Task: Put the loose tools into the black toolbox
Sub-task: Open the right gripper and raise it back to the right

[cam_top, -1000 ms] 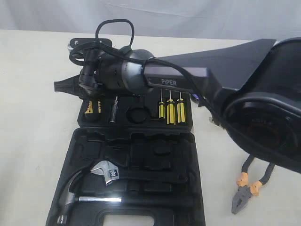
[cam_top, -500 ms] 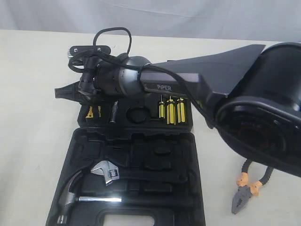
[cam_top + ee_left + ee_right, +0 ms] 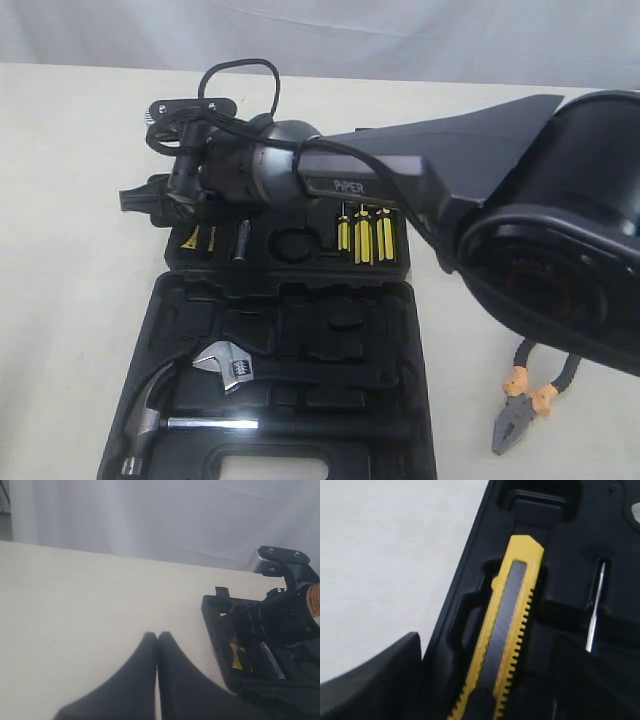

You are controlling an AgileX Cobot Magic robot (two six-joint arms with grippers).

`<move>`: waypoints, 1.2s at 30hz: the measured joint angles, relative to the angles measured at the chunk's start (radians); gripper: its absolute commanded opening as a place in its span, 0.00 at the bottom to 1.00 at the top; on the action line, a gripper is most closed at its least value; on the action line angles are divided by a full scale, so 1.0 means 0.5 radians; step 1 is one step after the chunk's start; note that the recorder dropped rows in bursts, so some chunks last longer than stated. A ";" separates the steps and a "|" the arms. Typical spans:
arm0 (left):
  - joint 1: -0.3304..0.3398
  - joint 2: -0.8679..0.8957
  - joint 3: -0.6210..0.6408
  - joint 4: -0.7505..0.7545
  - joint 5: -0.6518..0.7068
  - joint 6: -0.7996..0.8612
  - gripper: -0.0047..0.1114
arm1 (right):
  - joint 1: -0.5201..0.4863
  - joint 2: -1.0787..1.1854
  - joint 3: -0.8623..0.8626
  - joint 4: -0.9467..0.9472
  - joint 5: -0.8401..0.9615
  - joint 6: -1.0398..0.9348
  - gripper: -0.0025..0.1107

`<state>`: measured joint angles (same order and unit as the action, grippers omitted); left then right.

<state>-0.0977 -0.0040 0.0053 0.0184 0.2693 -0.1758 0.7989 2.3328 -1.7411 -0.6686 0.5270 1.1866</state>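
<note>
Black toolbox: lies open on the desk, both halves flat, recesses facing up.

Yellow-black utility knife: lies lengthwise in its recess in the far half, near that half's left edge as the exterior view shows it. Blade slider and toothed edge face up. The knife looks seated in the recess rather than held.

Right pincer: its arm reaches across the far half from the right side of the desk. The pincer hangs over the knife's recess with the jaws spread. In the right wrist view one finger stands clear of the knife out over the case edge, and a dark, blurred shape on the other side appears to be the second finger. Nothing is gripped.

Left pincer: fingertips pressed together with nothing between them. It sits over bare desk, apart from the toolbox.

Pliers: black-orange handles, lying on the desk to the right of the toolbox, outside it and partly hidden behind the right arm's base.

Other contents:
- Far half: three yellow-handled screwdrivers side by side, and a thin metal bit between them and the knife.
- Near half: silver adjustable wrench, with the steel hammer below it, each in its own recess.
</note>
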 measured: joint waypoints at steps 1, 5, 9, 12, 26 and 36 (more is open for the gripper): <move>0.000 0.000 0.000 0.000 0.000 0.000 0.04 | 0.000 0.000 0.000 0.000 0.002 0.000 0.63; 0.000 0.000 0.000 0.000 0.000 0.000 0.04 | 0.000 -0.009 0.000 0.000 0.002 0.000 0.58; 0.000 0.000 0.000 0.000 0.000 0.000 0.04 | 0.000 -0.051 -0.005 -0.004 0.002 0.000 0.30; 0.000 0.000 0.000 0.000 0.000 0.000 0.04 | 0.000 -0.083 -0.013 -0.008 0.002 -0.011 0.02; 0.000 0.000 0.000 0.000 0.000 0.000 0.04 | 0.046 -0.476 -0.013 0.533 0.445 -1.206 0.02; 0.000 0.000 0.000 0.000 0.000 0.000 0.04 | -0.056 -1.231 0.403 0.621 0.774 -1.500 0.02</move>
<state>-0.0977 -0.0040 0.0053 0.0184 0.2693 -0.1758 0.7710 1.7175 -1.5394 -0.3582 0.9139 0.4365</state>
